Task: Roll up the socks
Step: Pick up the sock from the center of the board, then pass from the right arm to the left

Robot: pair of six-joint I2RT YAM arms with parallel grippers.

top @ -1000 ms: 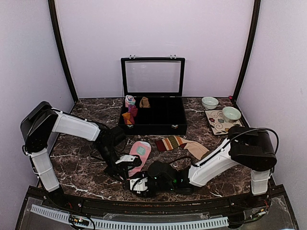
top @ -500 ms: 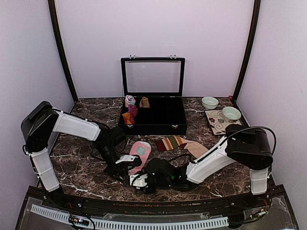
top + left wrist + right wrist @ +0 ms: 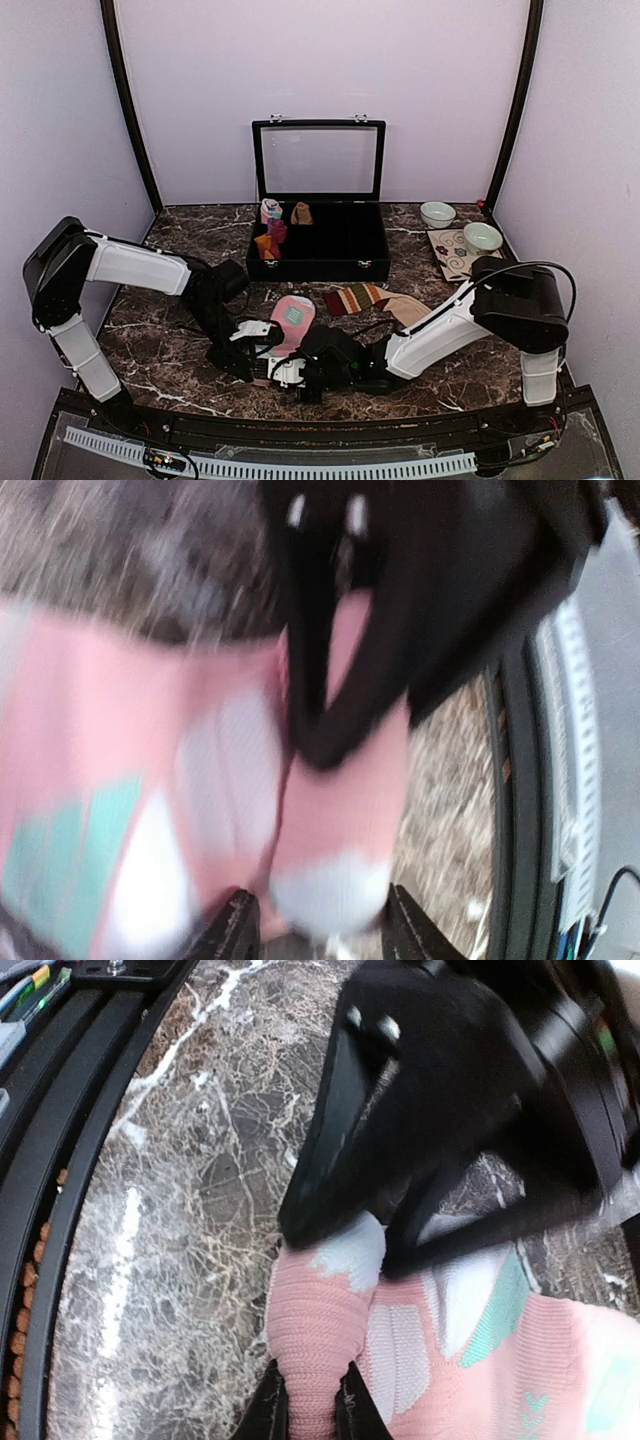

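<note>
The pink sock [image 3: 294, 315] with mint and white pattern lies in front of the black box, and its near end is folded up into a thick roll. My left gripper [image 3: 248, 345] is open around the pale toe end of that roll [image 3: 330, 895], which sits between its fingers [image 3: 236, 932]. My right gripper [image 3: 285, 370] is shut on the pink fold [image 3: 312, 1340] from the opposite side. The two grippers almost touch. The striped sock [image 3: 366, 297] with a tan foot lies flat to the right, untouched. The left wrist view is blurred.
The open black box [image 3: 320, 265] stands behind the socks with small rolled bundles [image 3: 270, 236] in its left compartments. Two bowls [image 3: 437, 213] [image 3: 483, 237] and a patterned tray [image 3: 452, 262] sit at the back right. The table's front rail [image 3: 60, 1160] is close by.
The left arm has swung left and lowered. The right gripper has moved up and left onto the near end of the pink sock, which is now bunched between both grippers.
</note>
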